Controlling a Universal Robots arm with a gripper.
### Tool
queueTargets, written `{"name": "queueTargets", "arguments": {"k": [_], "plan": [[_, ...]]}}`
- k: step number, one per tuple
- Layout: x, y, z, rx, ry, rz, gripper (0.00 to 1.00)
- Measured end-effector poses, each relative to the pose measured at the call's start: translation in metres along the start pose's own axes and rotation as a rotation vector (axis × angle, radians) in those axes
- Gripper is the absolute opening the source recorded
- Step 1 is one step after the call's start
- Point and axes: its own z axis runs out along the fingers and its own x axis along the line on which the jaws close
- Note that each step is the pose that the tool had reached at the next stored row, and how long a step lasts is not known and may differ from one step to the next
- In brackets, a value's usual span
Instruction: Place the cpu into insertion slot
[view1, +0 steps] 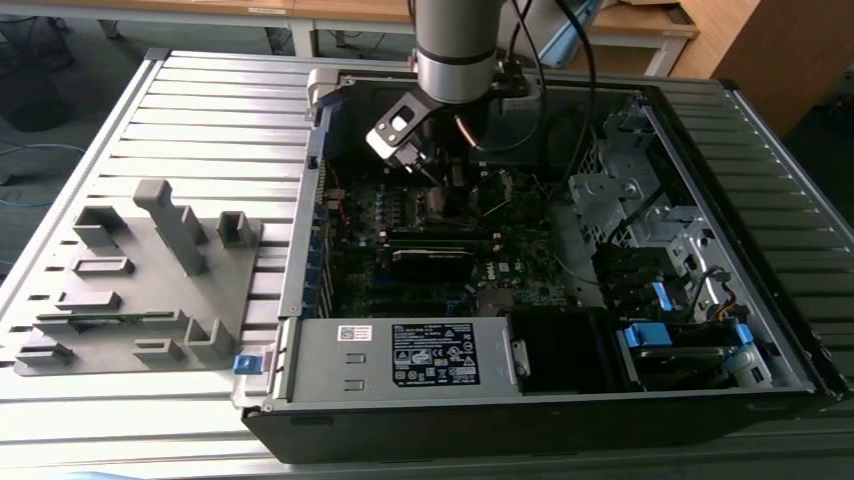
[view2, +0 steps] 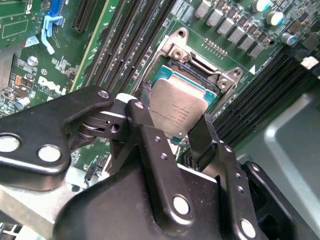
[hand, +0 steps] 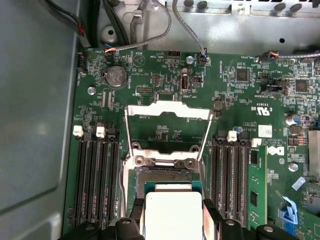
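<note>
insertion slot (hand: 162, 174) uncovered, lifted frame (hand: 167, 111) at one edge, black slots (hand: 97, 180) flanking

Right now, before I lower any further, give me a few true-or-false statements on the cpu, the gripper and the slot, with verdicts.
1. The cpu sits between the fingers of the gripper. True.
2. The metal frame of the slot is folded shut. False: in the first wrist view it stands swung open.
3. The cpu lies on the grey block. False: the gripper holds it over the slot, inside the case; the block is outside.
4. Long black slots run on both sides of the slot. True.
</note>
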Motion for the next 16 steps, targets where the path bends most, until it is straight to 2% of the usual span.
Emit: {"name": "queueTargets", "arguments": {"k": [9, 16], "plan": [[-0.0001, 0.0036, 0.0027, 0.0000, -0.0004, 0.005, 0.54], [-0.0001, 0.0046, 0.0066, 0.0001, -0.0028, 0.031, 0.54]]}}
